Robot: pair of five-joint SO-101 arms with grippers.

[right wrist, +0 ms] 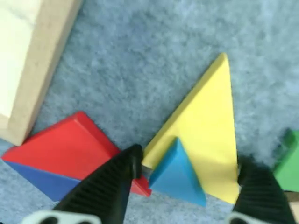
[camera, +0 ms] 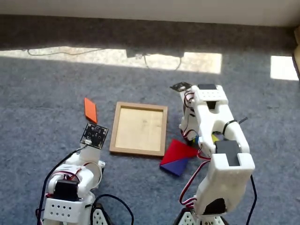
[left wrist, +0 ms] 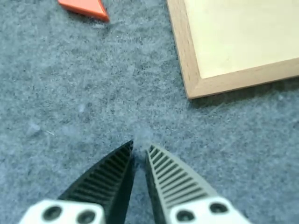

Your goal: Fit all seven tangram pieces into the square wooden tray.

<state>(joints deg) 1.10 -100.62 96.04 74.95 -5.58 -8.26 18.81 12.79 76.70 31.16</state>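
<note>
Parallelogram [camera: 90, 110]: orange, left of tray [camera: 113, 131], long axis roughly along its edge.
Left gripper [left wrist: 140, 148]: closed, empty.
Right gripper [right wrist: 189, 163]: open around blue triangle [right wrist: 177, 176] overlapping yellow triangle [right wrist: 210, 116].

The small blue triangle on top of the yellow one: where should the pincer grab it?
Probably across its two slanted edges, coming down from above. The small blue triangle rests on the yellow triangle, so its edges stand clear of the carpet, and the right pincer hangs open with a finger either side.
</note>
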